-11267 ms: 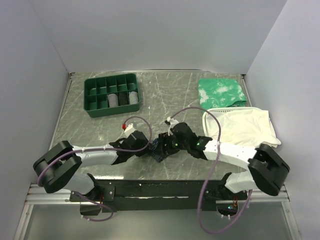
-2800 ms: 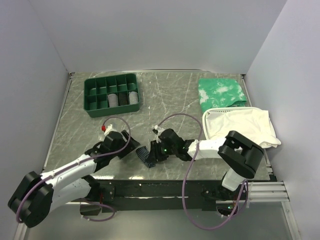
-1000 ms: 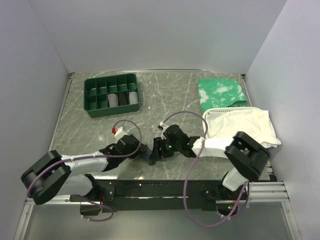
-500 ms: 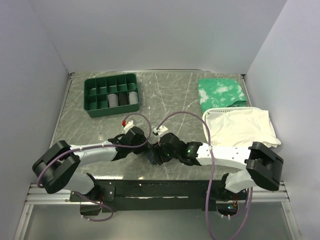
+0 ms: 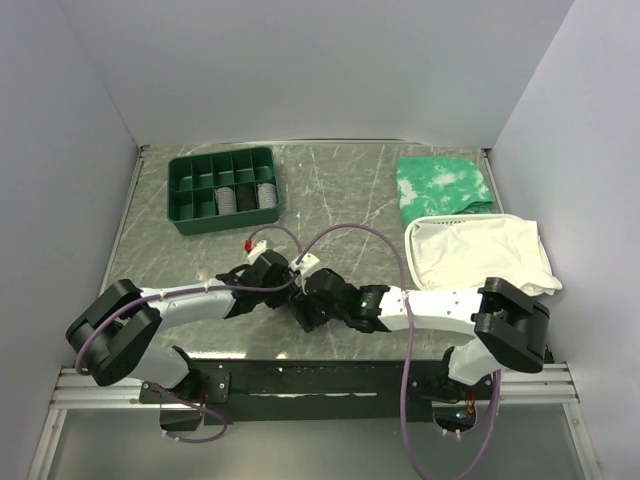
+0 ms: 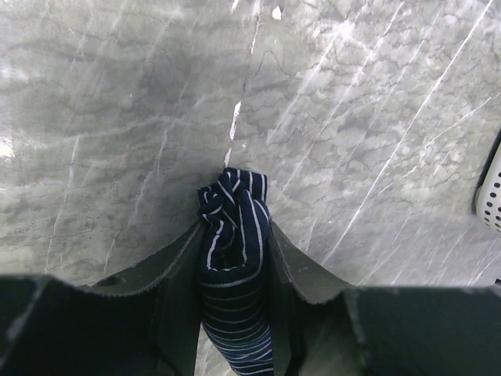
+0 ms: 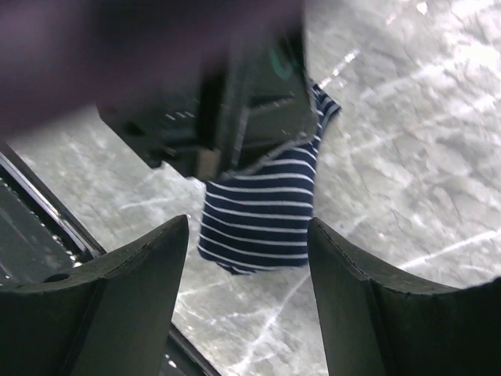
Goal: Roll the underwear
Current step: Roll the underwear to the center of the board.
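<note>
The underwear (image 6: 235,243) is a dark navy roll with thin light stripes, and my left gripper (image 6: 233,229) is shut on it with one finger pressed to each side. Its bunched end pokes out past the fingertips, over the grey marble table (image 6: 352,117). In the right wrist view the striped underwear (image 7: 262,207) hangs from the left gripper's dark body (image 7: 235,110). My right gripper (image 7: 247,223) stands open just before it, touching nothing. From above, both grippers (image 5: 285,283) (image 5: 312,305) meet near the table's front middle and hide most of the roll.
A green compartment tray (image 5: 222,188) sits at the back left. A green-and-white mottled cloth (image 5: 443,185) lies at the back right, a white cloth (image 5: 480,252) in a perforated basket in front of it. The table's black front rail (image 7: 31,243) runs close by.
My left gripper has held the roll in place. The right gripper has shifted left toward it, and its jaws are about as wide open as before.
</note>
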`<state>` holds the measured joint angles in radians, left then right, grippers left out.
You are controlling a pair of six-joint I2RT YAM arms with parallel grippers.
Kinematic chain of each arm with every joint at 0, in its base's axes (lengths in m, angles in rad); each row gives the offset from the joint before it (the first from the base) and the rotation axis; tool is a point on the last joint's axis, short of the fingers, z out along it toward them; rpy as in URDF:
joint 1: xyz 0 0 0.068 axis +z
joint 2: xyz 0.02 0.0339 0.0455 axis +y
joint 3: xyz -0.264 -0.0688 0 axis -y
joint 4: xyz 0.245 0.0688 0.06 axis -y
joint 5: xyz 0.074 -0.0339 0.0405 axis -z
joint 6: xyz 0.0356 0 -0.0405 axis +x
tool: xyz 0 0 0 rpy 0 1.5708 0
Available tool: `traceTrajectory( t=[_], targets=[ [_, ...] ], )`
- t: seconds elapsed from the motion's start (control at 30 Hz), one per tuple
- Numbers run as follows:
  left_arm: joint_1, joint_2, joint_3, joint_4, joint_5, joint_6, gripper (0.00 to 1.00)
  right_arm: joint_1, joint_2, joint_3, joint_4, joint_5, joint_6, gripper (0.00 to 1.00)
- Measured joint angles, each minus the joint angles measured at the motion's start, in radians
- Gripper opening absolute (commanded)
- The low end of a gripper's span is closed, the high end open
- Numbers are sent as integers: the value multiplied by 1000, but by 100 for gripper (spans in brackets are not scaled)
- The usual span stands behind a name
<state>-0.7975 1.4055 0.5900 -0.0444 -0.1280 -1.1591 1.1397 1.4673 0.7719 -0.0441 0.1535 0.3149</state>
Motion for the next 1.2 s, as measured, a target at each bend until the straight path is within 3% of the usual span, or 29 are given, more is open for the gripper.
traceTrajectory(
  t=[0.5,0.97,1.17,1.2],
  targets=[
    [32,2,2,-17,42,3,37,25,176,35,88,50,23,70],
    [81,2,-9,-6,109,23,37,76,219,31,113,145,58,65],
    [100,2,-12,-2,124,26,38,79,240,48,111,182,72,49],
    [103,2,-12,-2,126,26,38,80,241,49,112,187,77,38]
  ],
)
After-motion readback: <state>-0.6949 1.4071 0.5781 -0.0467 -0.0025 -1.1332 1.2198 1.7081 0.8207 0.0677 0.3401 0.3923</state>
